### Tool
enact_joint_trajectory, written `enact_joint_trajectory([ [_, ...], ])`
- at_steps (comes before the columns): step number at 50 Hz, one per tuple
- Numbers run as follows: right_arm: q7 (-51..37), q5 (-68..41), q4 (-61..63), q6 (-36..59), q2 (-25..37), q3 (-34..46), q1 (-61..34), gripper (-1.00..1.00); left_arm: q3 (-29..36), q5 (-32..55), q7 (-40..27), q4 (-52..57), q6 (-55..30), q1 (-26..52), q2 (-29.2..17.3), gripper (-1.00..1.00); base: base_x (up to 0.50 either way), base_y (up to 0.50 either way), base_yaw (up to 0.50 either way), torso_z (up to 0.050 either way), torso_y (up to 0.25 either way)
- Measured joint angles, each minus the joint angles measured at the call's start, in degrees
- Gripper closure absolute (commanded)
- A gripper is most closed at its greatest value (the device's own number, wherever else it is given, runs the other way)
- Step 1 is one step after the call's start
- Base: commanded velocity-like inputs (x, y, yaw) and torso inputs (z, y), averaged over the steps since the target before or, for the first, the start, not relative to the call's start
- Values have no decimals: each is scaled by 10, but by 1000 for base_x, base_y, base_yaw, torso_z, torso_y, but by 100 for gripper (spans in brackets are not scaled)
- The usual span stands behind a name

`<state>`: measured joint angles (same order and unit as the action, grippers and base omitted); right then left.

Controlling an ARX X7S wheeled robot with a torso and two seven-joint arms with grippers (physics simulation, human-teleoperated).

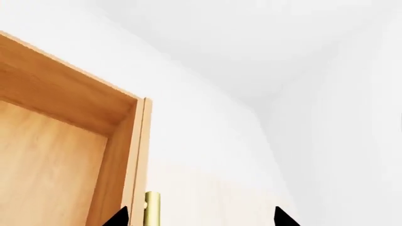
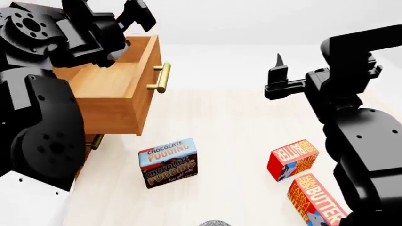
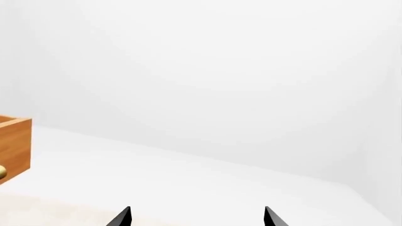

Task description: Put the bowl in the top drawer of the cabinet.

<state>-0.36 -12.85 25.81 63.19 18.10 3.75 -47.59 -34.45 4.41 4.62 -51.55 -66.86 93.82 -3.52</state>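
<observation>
The robot is almost all black. Its left arm (image 2: 44,94) is made of big round chunky parts, and one round end has a ring of small holes in it. Low down on that side there is a white part (image 2: 28,197) with tiny dark dots like screws. The right arm (image 2: 358,117) is black too, with smooth rounded shells, blocky joints and a few small dots on it. The fingers (image 3: 269,217) end in thin, pointed black tips. In each wrist view only two such sharp tips show.
</observation>
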Motion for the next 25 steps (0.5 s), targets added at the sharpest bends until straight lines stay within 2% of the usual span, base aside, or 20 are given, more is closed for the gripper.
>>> enact_joint_trajectory([
  [8,-1,-3,7,6,2,-4,-1,-100,48,84,-45,188,-118,-6,14,-100,0,0,0,0,0],
  [16,-4,-5,13,9,3,-8,0,-100,105,329,-208,322,-179,-51,-19,-100,0,0,0,0,0],
  [25,-9,-6,17,9,4,-15,-2,-100,181,595,-358,479,-207,-167,-74,-100,0,0,0,0,0],
])
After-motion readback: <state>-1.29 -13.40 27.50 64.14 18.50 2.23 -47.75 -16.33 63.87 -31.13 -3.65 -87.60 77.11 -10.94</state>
